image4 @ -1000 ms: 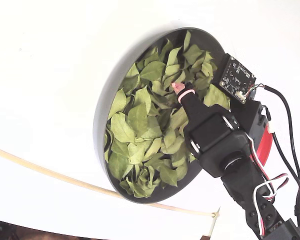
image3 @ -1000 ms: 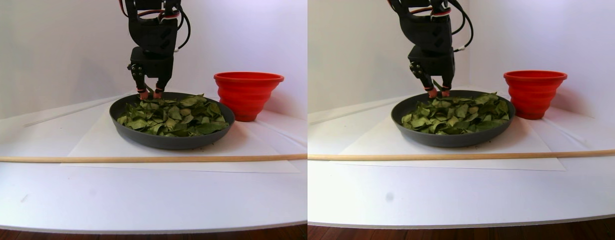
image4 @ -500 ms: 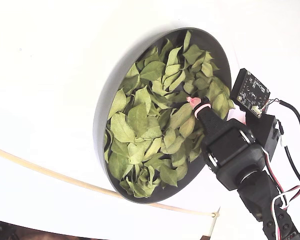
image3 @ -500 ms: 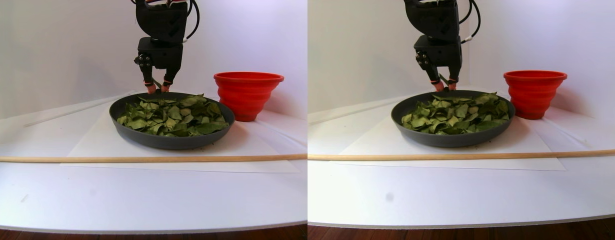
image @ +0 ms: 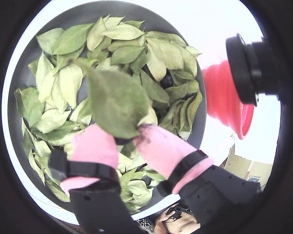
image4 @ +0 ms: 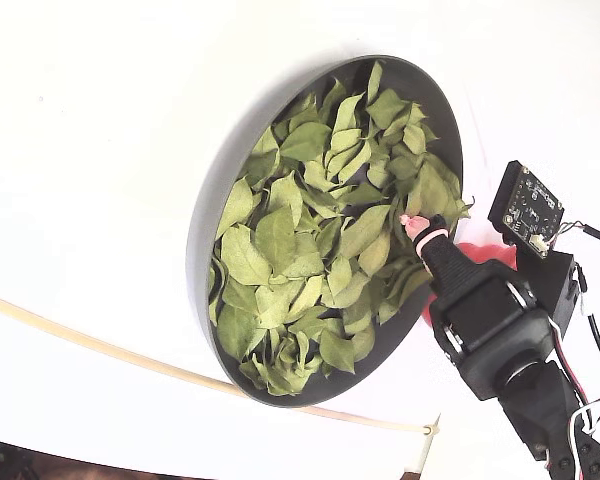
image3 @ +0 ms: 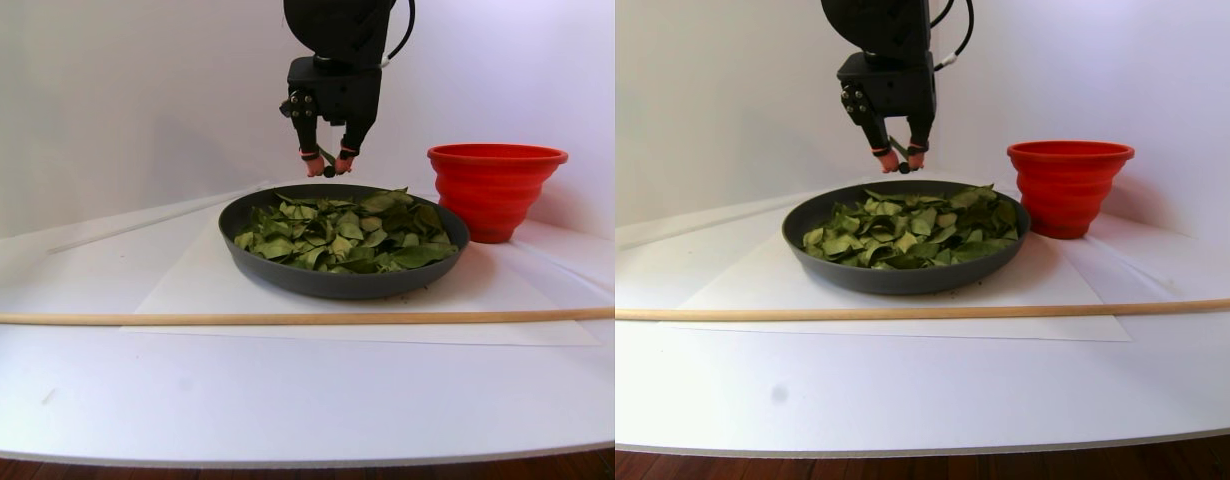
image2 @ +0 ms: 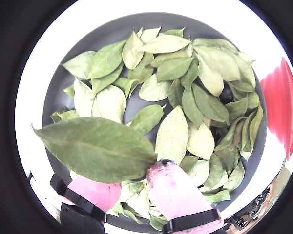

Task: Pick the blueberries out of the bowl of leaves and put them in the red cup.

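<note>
**Leaf and small dark object pinched above the bowl**

The black two-finger gripper with pink-padded tips (image3: 324, 170) is seen raised above the far rim of the wide, shallow, dark grey bowl (image3: 305, 280). It is clamped on a single oval green leaf (image2: 100, 148); a small dark round object (image3: 329, 173), possibly a blueberry, is seen at the fingertips. The bowl is filled with dry light green leaves (image4: 290, 260). One dark blue-black berry (image2: 226, 94) is visible among them in a wrist view. The small ribbed bright red cup (image3: 496, 190) stands just beside the bowl, on its right in the stereo pair view.
</note>
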### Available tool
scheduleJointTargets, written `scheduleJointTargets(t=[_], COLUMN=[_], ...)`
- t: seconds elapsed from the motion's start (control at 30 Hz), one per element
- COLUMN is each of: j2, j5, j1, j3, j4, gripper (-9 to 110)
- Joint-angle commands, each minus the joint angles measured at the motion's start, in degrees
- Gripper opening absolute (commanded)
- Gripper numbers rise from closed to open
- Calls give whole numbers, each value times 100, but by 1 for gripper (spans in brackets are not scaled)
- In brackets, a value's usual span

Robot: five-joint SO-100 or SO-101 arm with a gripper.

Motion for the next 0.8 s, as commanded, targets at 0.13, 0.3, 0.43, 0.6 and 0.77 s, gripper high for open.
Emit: scheduleJointTargets(t=[0.13, 0.3, 0.43, 0.6, 0.77], j2=[861, 1072, 1274, 1485, 1644], j5=[-44, -53, -44, -62, -70], j1=[229, 360, 457, 589, 694], j3=[-9, 35, 70, 176, 202], j4=[105, 255, 404, 492, 606], gripper=[9, 9, 9, 9, 9])
